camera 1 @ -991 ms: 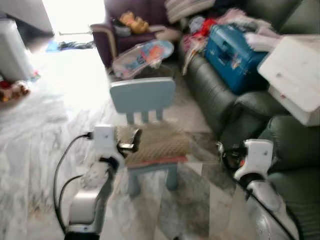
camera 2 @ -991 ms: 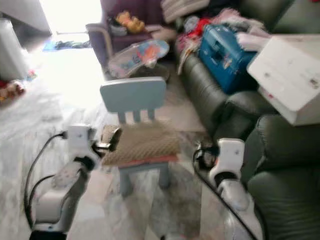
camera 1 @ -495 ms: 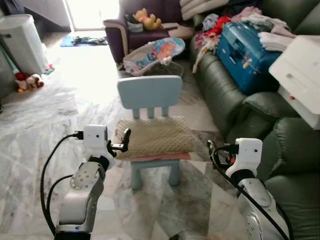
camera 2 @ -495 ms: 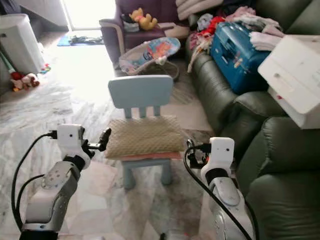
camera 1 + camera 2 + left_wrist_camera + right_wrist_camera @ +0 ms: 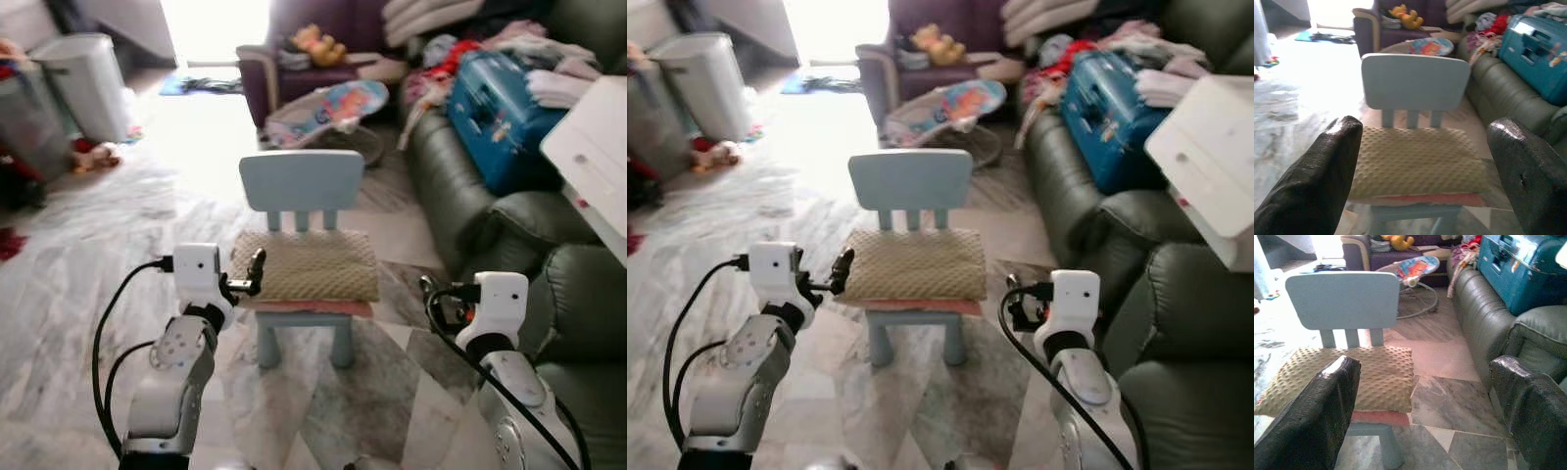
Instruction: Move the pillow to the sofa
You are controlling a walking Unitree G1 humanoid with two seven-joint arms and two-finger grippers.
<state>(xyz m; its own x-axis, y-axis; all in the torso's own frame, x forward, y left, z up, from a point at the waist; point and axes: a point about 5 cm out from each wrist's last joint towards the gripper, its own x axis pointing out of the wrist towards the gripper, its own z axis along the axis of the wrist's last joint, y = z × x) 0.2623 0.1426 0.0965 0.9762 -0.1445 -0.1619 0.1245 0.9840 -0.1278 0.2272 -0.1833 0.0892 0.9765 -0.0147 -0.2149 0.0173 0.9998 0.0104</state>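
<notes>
Both our grippers, left (image 5: 1422,161) and right (image 5: 1425,401), gape wide; the pillow (image 5: 306,265), mid-frame, could slide off its chair (image 5: 301,186) if nudged.

A lived-in family living room. A dark green leather sofa (image 5: 470,196) runs down the right of the frame, piled with clothes (image 5: 490,44) and a blue suitcase (image 5: 500,103). At upper centre stand a purple armchair (image 5: 294,73) with a yellow soft toy (image 5: 318,44) and a baby bouncer (image 5: 323,108). A child's pale blue chair (image 5: 304,196) stands on the marble floor (image 5: 88,255).
</notes>
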